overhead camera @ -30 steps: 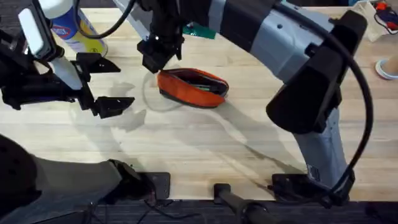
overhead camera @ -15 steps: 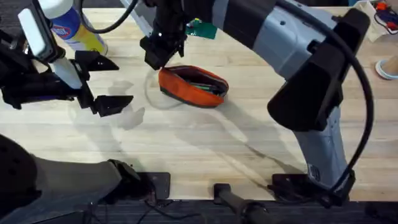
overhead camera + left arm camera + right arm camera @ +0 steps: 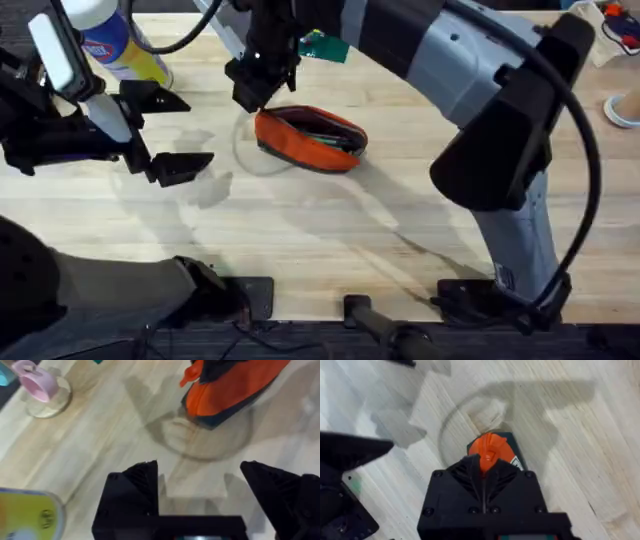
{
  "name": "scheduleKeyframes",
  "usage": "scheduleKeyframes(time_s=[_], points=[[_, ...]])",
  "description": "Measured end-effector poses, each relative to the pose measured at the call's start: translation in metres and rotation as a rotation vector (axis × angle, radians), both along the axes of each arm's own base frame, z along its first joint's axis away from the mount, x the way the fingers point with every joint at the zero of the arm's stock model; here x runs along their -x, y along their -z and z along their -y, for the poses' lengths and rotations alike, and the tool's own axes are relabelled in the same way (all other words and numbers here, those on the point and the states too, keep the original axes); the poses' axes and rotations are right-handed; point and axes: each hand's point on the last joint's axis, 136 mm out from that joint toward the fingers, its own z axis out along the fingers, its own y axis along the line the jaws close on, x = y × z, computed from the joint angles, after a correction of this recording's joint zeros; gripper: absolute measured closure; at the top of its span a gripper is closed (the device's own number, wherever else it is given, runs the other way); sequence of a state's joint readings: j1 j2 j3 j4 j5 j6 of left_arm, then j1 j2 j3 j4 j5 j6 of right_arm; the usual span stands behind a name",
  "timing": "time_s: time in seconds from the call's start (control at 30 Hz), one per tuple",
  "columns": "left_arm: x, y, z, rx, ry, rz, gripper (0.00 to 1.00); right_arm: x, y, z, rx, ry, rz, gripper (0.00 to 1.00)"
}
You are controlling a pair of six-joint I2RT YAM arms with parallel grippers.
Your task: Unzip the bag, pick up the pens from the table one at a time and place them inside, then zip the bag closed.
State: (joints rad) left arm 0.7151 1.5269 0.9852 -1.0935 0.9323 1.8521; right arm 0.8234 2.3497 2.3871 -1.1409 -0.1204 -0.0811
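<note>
From my station I see the elongated orange fabric pouch with a dark grey base (image 3: 310,139) lying on the light wooden butcher-block desk (image 3: 330,240), a little past the middle, its zipper gaping along the top with a green-barrelled pen (image 3: 325,132) and other dark contents showing inside. The right hand (image 3: 256,88) reaches across from the lower right and sits at the pouch's left end; in the right wrist view its black fingers (image 3: 470,480) are pressed together on a small orange-red tab (image 3: 488,450) at the end of the pouch (image 3: 507,452). The left hand (image 3: 165,135) hangs above the desk well to the left of the pouch, its two black fingers (image 3: 135,485) spread apart and holding nothing, with bare desk (image 3: 100,435) visible between them. In the left wrist view the pouch end (image 3: 230,390) lies ahead of those fingers, and a pink cup on a pale round base (image 3: 40,390) stands off to one side. A yellow canister with a blue label (image 3: 125,50) stands at the far left of the desk, beyond the left arm.
</note>
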Motion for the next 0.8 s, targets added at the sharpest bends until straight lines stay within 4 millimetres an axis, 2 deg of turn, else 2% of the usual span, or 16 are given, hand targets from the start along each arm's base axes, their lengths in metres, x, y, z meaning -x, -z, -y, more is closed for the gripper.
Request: scheduleKeyframes(time_s=[0.17,0.8], points=[[0.011,-0.004,0.012,0.076,-0.002,-0.061,0.007,0.0,0.0,0.0,0.0,0.0,0.0,0.97],[0.007,-0.013,0.022,0.137,0.006,-0.036,0.007,0.0,0.0,0.0,0.0,0.003,-0.001,0.97]])
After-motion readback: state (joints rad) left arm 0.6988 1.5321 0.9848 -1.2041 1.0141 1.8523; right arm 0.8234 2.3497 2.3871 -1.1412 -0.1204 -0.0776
